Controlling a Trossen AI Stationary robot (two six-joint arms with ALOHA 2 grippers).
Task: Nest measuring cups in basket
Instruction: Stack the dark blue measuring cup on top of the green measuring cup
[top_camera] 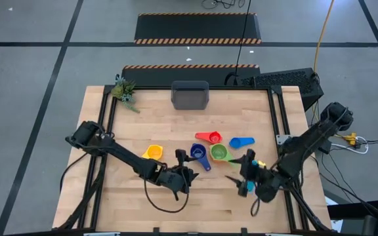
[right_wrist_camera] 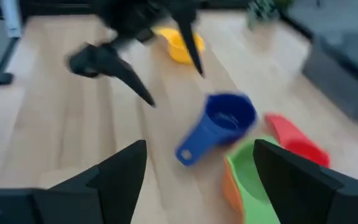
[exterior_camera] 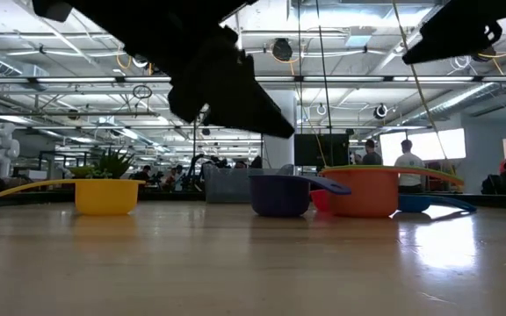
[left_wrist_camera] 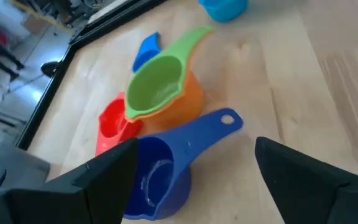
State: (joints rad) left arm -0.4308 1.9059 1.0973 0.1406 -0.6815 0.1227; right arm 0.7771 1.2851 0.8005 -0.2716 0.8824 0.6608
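The left gripper point(top_camera: 184, 155) hangs over the middle of the wooden bench point(top_camera: 149, 111), its jaws spread apart and empty, just beside the dark blue plastic measuring cup point(top_camera: 199, 153). The right gripper point(top_camera: 240, 169) hovers toward the right edge with jaws apart, holding nothing.

The green plastic cup point(top_camera: 219, 153) sits nested in the orange cup point(left_wrist_camera: 188, 102), touching the dark blue one. The red cup point(top_camera: 209, 137) and blue cup point(top_camera: 240, 141) lie just behind them; the yellow cup point(top_camera: 153, 152) rests apart to the left. The dark grey rectangular plastic basket point(top_camera: 189, 95) stands at the far edge.
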